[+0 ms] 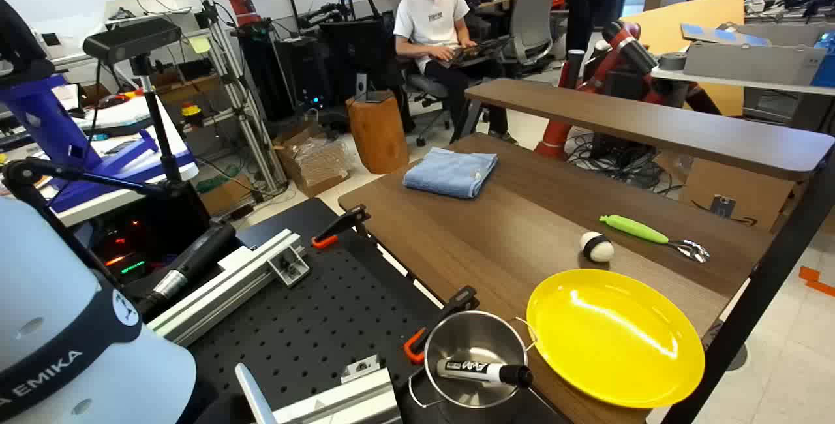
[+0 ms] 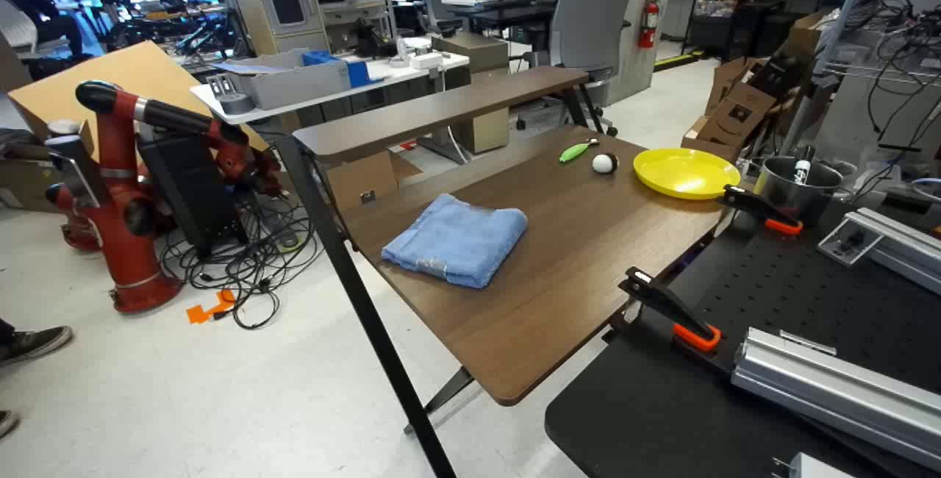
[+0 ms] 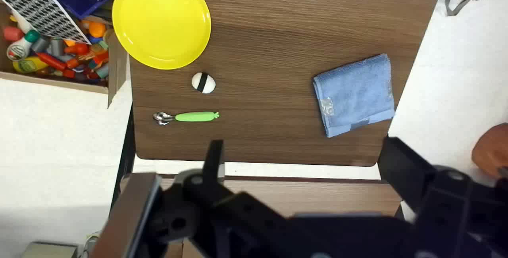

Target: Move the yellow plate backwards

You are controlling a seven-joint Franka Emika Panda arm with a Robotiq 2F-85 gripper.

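The yellow plate [image 1: 616, 338] lies flat on the brown table, beside the steel pot. It also shows in an exterior view [image 2: 687, 173] at the table's far right corner, and in the wrist view [image 3: 161, 20] at the top left. My gripper [image 3: 303, 147] shows in the wrist view with its two black fingers wide apart and nothing between them. It is above the table, apart from the plate, which lies up and to the left of it in that view. The gripper is out of frame in both exterior views.
A steel pot [image 1: 473, 346] holding a black-and-white marker stands close beside the plate. A white egg-shaped object [image 3: 203, 82], a green-handled utensil [image 3: 196, 116] and a folded blue towel [image 3: 354, 94] lie on the table. A raised shelf [image 1: 639, 121] runs along one side.
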